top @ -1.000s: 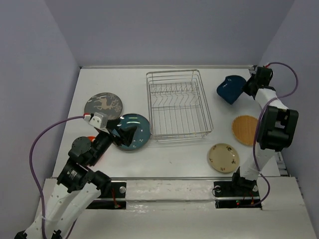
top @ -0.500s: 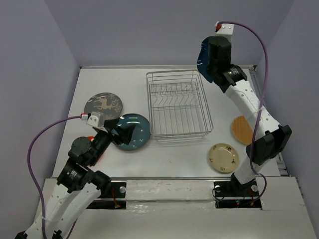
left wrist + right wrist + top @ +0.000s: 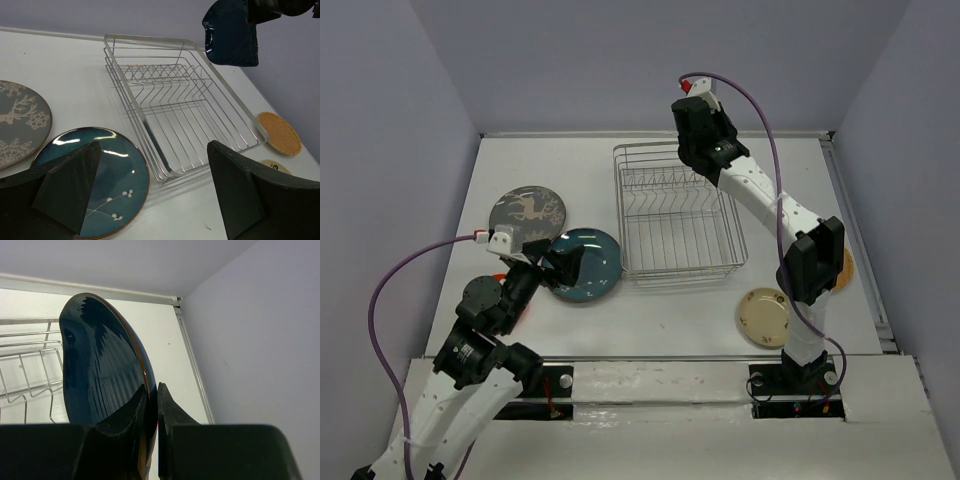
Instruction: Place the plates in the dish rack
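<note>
Leaf plate: the dark-blue leaf-shaped plate (image 3: 100,370) stands on edge, lifted off the desk, its rim pinched between my right jaws.
Right jaws: closed tight on that rim, held high over the far end of the rack.
Dish rack: the dish rack (image 3: 682,270) sits below my right jaws in the middle of the desk, with its row of upright prongs under the held plate.
Left jaws: spread as wide as they go and gripping nothing, high over the teal plate.
Teal plate: the teal plate (image 3: 120,165) lies flat under my left jaws, just beside the rack's near-left corner.
Grey plate: the grey plate (image 3: 527,210) with a white deer lies flat beyond and left of my left jaws, close to the teal one; I cannot tell if they touch.
Orange plate: only a sliver of the orange plate (image 3: 501,277) shows under my left arm.
Tan plate: the tan plate (image 3: 280,132) lies to the right of the rack, partly behind my right arm in the top view.
Cream plate: the cream plate (image 3: 765,315) lies nearer my right base than the tan one.
In the way: the rack's near wall stands between my left jaws and the prongs.
Desk: the desk (image 3: 670,315) is white and flat.
Room: plain pale-violet walls (image 3: 650,60) stand on three sides.
</note>
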